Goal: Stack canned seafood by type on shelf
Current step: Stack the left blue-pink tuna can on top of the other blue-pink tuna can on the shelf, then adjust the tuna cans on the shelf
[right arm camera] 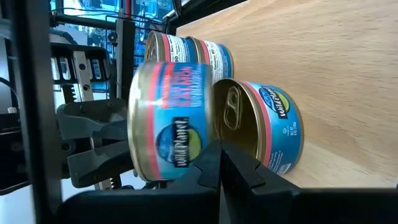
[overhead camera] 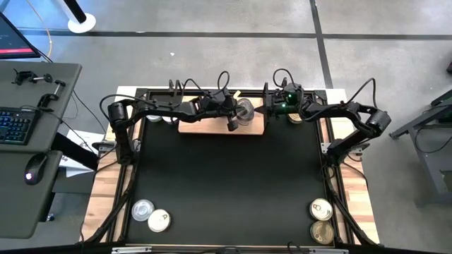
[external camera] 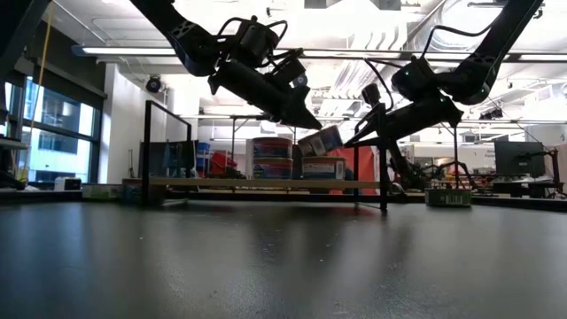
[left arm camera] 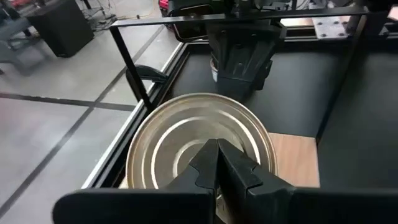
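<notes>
left end effector (overhead camera: 233, 124) fingers together against tilted can (overhead camera: 244, 111) over shelf (overhead camera: 212, 128); right end effector (overhead camera: 265, 109) fingers together, just beside can.

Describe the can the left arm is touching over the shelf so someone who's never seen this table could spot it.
Start at the light-wood shelf along the far edge of the black mat. Above its right half, the left gripper touches one can tilted on top of another, silver end up. The other cans on the shelf sit flat; this one alone is tilted.
</notes>
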